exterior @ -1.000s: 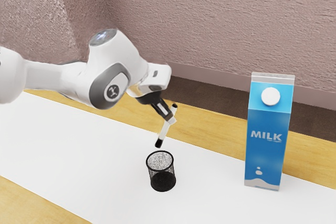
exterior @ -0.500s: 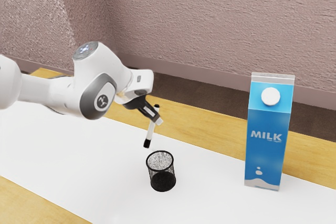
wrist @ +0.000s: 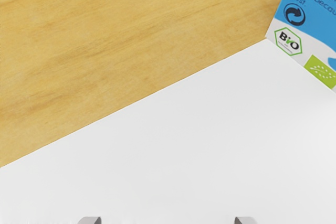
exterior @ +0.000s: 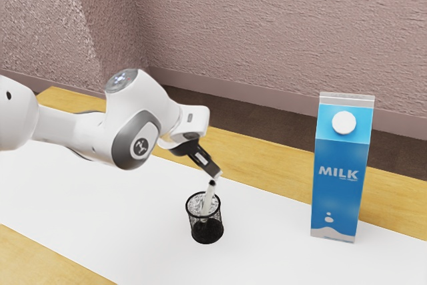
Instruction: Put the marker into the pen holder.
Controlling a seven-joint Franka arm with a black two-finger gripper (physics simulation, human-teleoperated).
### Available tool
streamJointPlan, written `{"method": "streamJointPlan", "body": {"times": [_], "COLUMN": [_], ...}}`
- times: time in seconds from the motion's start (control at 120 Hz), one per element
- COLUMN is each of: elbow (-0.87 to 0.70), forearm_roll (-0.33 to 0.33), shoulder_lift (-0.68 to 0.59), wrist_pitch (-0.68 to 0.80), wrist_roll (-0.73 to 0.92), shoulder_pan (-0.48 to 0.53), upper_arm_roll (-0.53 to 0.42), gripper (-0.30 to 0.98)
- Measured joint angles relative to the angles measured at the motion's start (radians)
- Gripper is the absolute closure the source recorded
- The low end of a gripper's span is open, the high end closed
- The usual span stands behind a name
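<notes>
Pincer (exterior: pixel 216 175), centre of the exterior view: one, tips apart, unladen. Marker (exterior: pixel 209 196), just beneath: one, long axis near upright, top leaning toward frame right, lower length inside pen holder (exterior: pixel 207 231), lower centre. Probable next entry: withdrawal upward.

Perhaps a home, rough pinkish wall (exterior: pixel 267 25), wooden table (exterior: pixel 267 161) (milk carton (exterior: pixel 337 195) on top)
</notes>
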Motion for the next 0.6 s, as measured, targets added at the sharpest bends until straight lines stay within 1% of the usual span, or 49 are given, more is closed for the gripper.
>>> {"method": "streamJointPlan", "body": {"times": [0.075,0.108,0.125,0.225,0.267,0.308,0.367,0.433,0.508,0.6], "elbow": [0.017,0.066,0.105,0.466,0.591,0.667,0.724,0.746,0.752,0.801], "forearm_roll": [-0.001,0.001,0.013,0.155,0.196,0.226,0.254,0.272,0.284,0.292], "shoulder_lift": [0.004,0.018,0.03,0.112,0.155,0.184,0.206,0.212,0.177,0.158], "wrist_pitch": [-0.012,-0.067,-0.107,-0.425,-0.541,-0.637,-0.747,-0.84,-0.917,-1.007], "wrist_roll": [0.006,0.004,-0.001,-0.055,-0.081,-0.105,-0.136,-0.168,-0.199,-0.231], "shoulder_pan": [0.005,-0.01,-0.024,-0.068,-0.046,-0.003,0.027,0.025,0.024,0.021], "upper_arm_roll": [0.003,0.023,0.04,0.121,0.155,0.181,0.206,0.224,0.243,0.265], "gripper": [0.27,0.23,0.21,0.13,0.11,0.09,0.07,0.05,0.03,0.02]}}
